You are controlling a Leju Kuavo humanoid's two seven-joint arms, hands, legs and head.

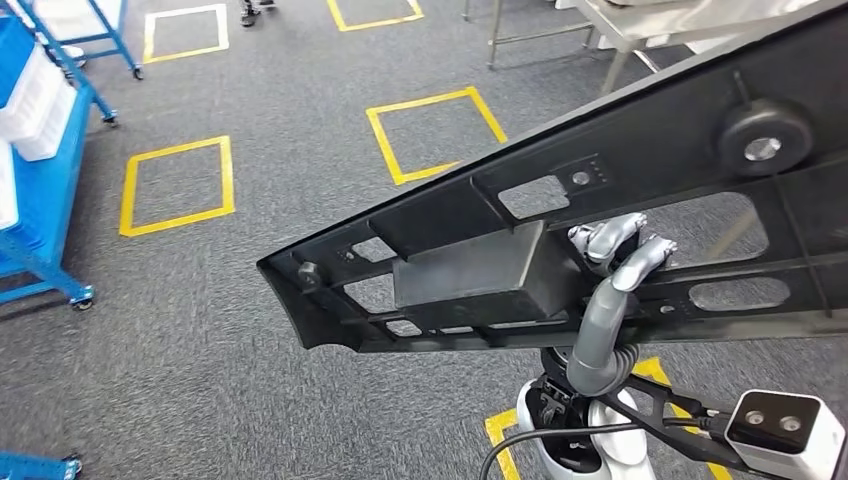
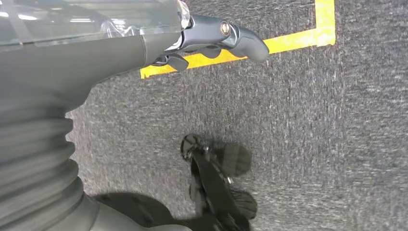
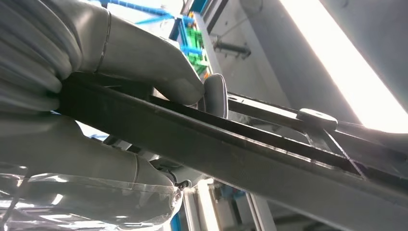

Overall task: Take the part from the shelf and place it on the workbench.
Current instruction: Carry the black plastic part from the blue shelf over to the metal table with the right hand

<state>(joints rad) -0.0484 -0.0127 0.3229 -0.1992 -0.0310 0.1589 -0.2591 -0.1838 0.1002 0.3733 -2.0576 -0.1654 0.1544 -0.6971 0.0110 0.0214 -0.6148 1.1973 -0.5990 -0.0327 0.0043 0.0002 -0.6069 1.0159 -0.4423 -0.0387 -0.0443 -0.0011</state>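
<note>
Right hand: gripping the black part.
Left hand: hanging, grip unclear.
Progress: part off shelf, carried above floor; counter placement remains.

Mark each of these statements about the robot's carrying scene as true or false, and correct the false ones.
1. The right hand grips a long black perforated plastic part. True.
2. The part rests flat on the steel workbench. False: it is held in the air above the grey carpet floor.
3. The left hand holds a second part. False: it holds nothing and hangs over the carpet.
4. Yellow tape squares mark the floor. True.
5. A blue wheeled cart stands on the robot's left. True.
</note>
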